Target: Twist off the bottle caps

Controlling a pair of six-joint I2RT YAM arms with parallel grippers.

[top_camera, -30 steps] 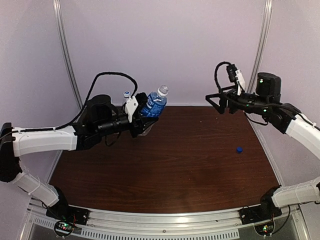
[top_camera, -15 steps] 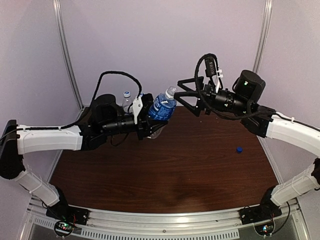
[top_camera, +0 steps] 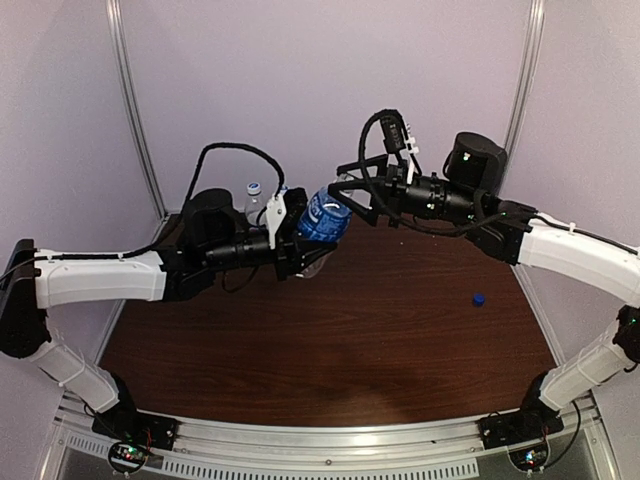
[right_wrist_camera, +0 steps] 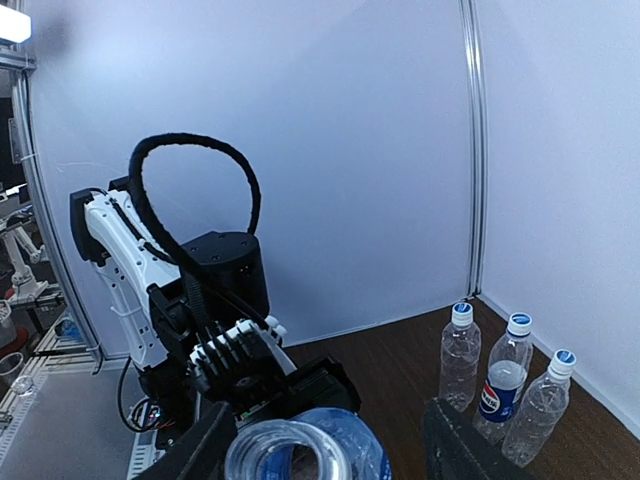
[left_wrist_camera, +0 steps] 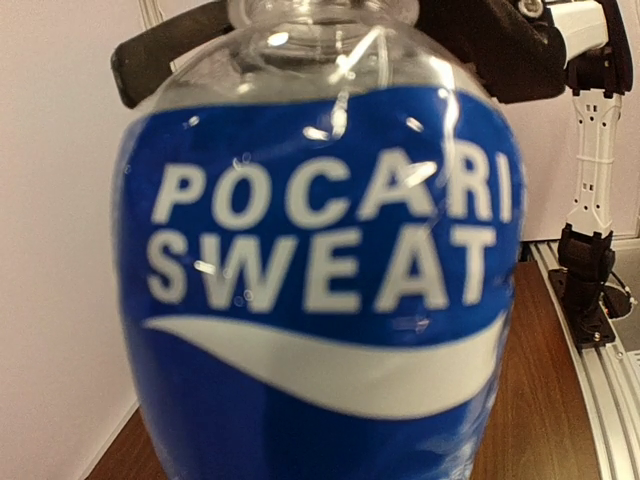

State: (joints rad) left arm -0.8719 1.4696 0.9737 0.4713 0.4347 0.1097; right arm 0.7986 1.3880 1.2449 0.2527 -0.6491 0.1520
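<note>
My left gripper (top_camera: 303, 240) is shut on the blue-labelled bottle (top_camera: 325, 214) and holds it tilted above the table's back. The label (left_wrist_camera: 320, 280) fills the left wrist view and hides my own fingers. My right gripper (top_camera: 347, 190) straddles the bottle's top, open, with one finger (right_wrist_camera: 195, 450) and the other finger (right_wrist_camera: 465, 450) on either side of the neck. The bottle mouth (right_wrist_camera: 285, 455) shows bare, with no cap on it. A dark blue bottle cap (top_camera: 479, 298) lies on the table at the right. Three capped bottles (right_wrist_camera: 505, 375) stand in the back corner.
The brown table (top_camera: 380, 340) is walled by white panels at the back and sides. One standing bottle (top_camera: 255, 203) shows behind my left arm. A metal rail (top_camera: 330, 445) with both arm bases runs along the near edge.
My right arm swung left from the back right to the top of the held bottle, and its jaws narrowed. My left arm carried the bottle slightly right, then held still.
</note>
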